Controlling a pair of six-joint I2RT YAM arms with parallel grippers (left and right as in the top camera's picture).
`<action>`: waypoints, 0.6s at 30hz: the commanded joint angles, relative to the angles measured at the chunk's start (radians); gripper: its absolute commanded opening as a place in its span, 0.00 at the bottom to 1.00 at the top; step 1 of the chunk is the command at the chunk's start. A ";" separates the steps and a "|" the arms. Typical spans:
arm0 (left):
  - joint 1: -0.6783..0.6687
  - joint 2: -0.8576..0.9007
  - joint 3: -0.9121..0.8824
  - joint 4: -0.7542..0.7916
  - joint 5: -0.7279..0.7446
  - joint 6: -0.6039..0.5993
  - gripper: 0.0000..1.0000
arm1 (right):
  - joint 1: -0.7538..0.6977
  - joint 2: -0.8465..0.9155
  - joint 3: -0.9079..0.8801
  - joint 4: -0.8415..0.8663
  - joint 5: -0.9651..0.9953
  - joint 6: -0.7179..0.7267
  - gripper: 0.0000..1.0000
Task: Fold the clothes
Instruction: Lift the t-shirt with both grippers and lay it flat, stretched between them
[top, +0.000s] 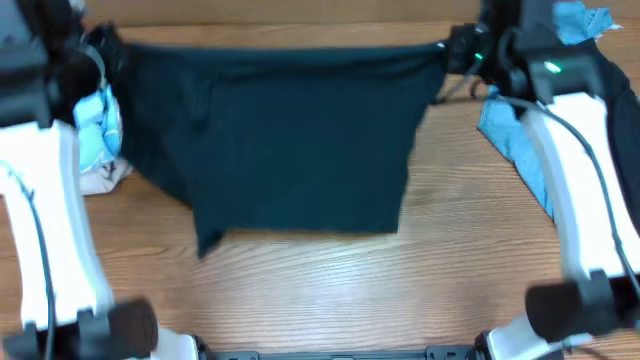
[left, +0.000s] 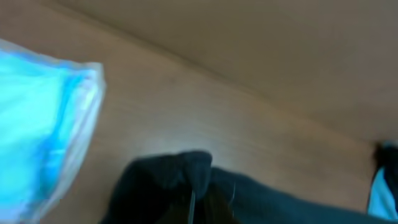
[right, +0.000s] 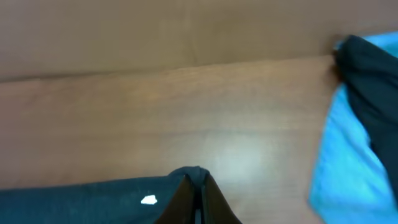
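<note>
The black T-shirt (top: 290, 130) is held up in the air over the table, its top edge pulled taut between both grippers. My left gripper (top: 112, 52) is shut on the shirt's far left corner, where the cloth bunches (left: 168, 177) over the fingertips (left: 199, 208). At the far right corner my right gripper (top: 452, 50) is also shut on the cloth, a small fold of it pinched between the fingers (right: 198, 186). A small white mark (right: 148, 200) shows on the shirt beside that gripper. The shirt's lower edge is about mid-table.
A light-blue tee (top: 98, 125) lies bunched at the far left, close to the left gripper (left: 37, 124). A blue garment (top: 515, 140) and dark cloth (right: 367, 81) lie at the far right. Bare wooden table (top: 330, 290) runs along the front.
</note>
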 joint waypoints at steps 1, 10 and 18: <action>-0.015 0.071 0.009 0.174 0.162 0.034 0.04 | -0.028 0.024 0.010 0.102 0.032 0.004 0.04; -0.026 0.092 0.128 0.296 0.228 0.044 0.04 | -0.095 0.012 0.177 0.088 0.043 0.005 0.04; -0.072 0.137 0.090 -0.211 0.113 0.122 0.04 | -0.103 0.024 0.153 -0.297 0.042 0.003 0.04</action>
